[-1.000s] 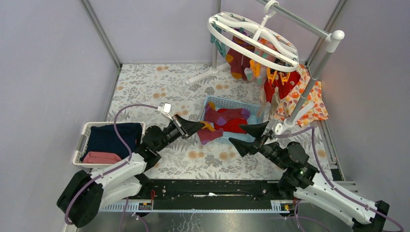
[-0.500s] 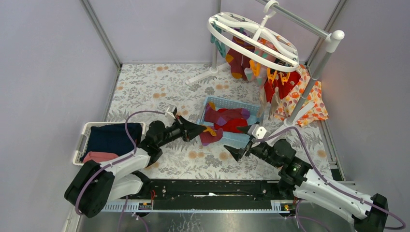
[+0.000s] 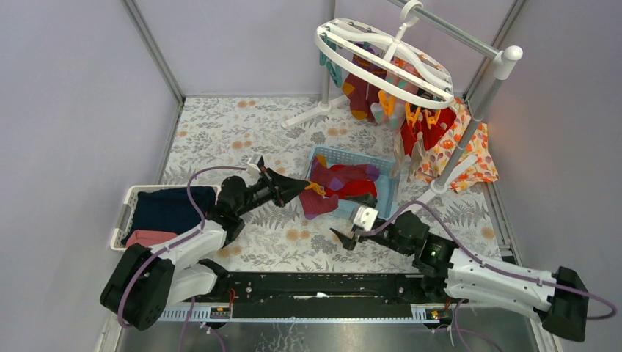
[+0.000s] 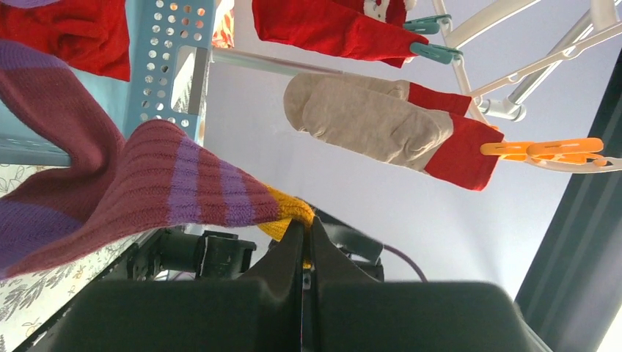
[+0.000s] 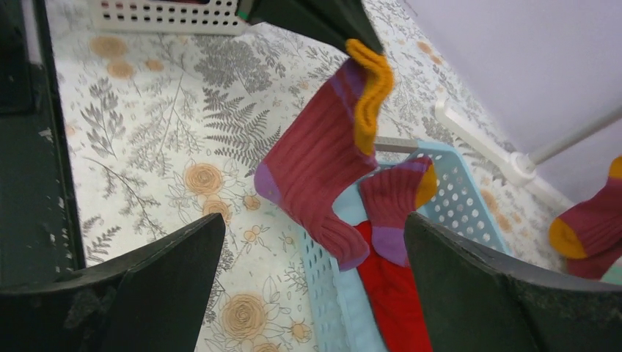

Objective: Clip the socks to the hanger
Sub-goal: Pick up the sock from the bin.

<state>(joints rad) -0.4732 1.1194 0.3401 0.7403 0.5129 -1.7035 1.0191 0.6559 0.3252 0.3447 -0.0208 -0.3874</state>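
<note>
left gripper (image 4: 304,246) pinches the dark red sock (image 4: 147,176) by its yellow top. right gripper (image 5: 314,220) is wide open, sock just ahead.

Closed in on three sides by plain lavender walls (image 3: 73,110), met at the back corners by grey metal posts (image 3: 152,50). Carries on the desk (image 3: 242,125) a white cloth (image 3: 213,150) printed with grey ferns and orange flowers. Holds a grey-poled rack stand (image 3: 483,105) at back right. Lit softly and evenly
</note>
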